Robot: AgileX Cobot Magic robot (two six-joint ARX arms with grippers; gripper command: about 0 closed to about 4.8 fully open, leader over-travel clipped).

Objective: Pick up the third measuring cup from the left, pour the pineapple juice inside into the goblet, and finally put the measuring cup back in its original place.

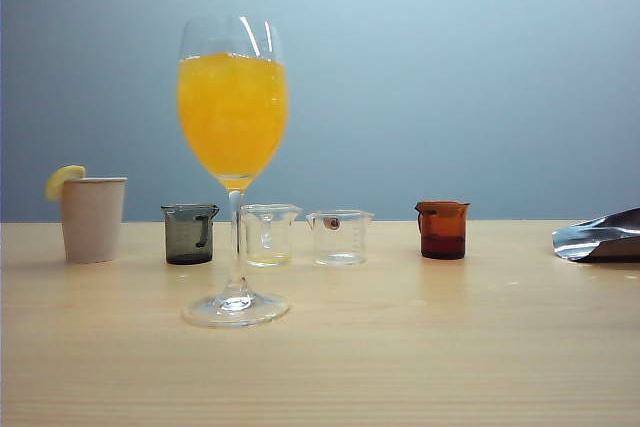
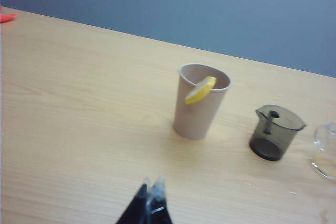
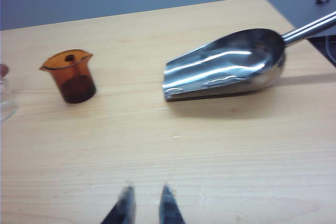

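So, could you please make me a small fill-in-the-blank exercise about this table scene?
The goblet holds an ____ drink.
A ____ slice sits on the paper cup's rim.
The left gripper, in front of the paper cup, has its jaws ____.
The right gripper, jaws slightly apart before the metal scoop, holds ____.
Missing words: orange; lemon; shut; nothing.
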